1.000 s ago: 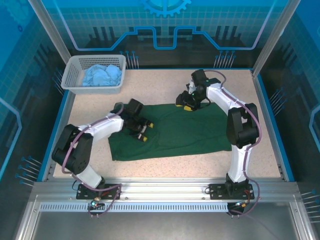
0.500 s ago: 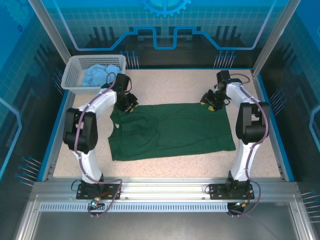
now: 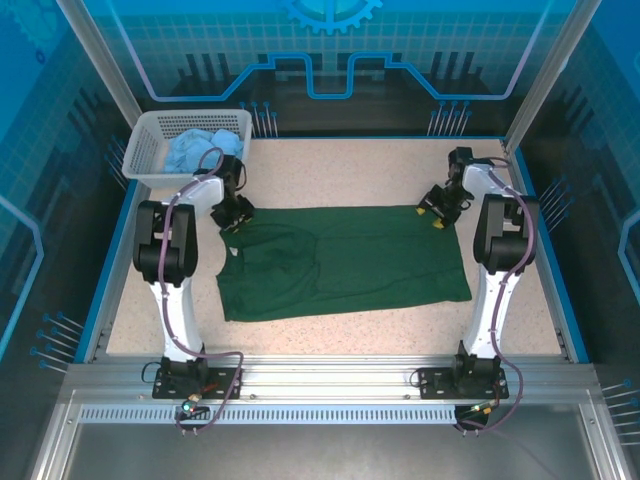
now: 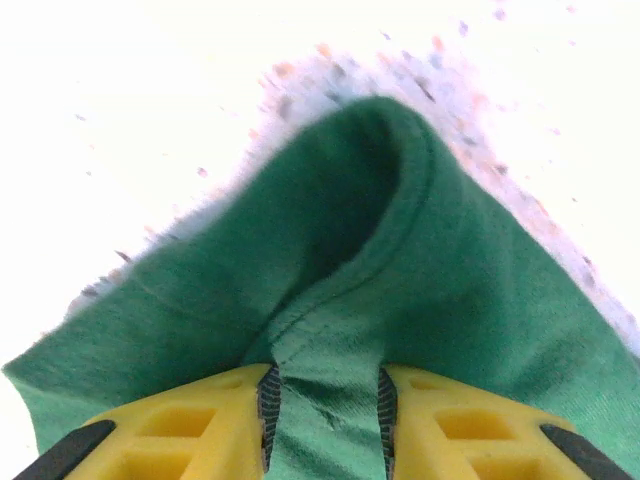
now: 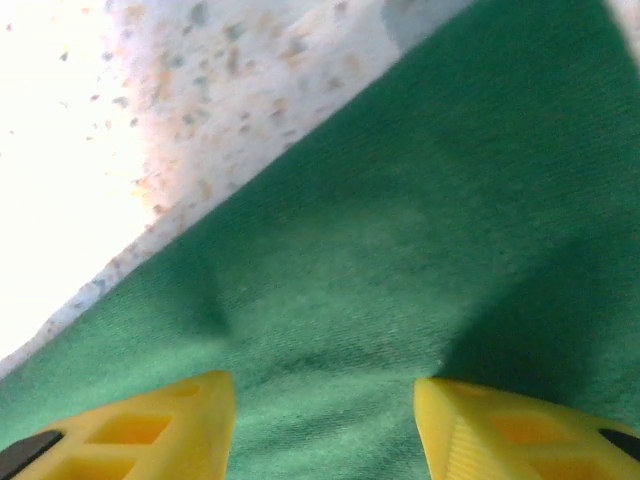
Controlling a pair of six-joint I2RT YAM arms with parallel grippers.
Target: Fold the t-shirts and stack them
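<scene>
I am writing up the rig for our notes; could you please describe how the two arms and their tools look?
The left arm and right arm have white links, black joints and thin mauve cables looping alongside. The left tool and right tool carry yellow fingers with recessed pockets; the left's inner pads are dark and ribbed.

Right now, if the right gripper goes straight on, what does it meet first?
The dark green t-shirt: its cloth lies directly ahead of the open right gripper, probably very close; depth is unclear.

One green t-shirt [image 3: 350,262], one blue t-shirt [image 3: 190,150], one basket [image 3: 142,153].
</scene>
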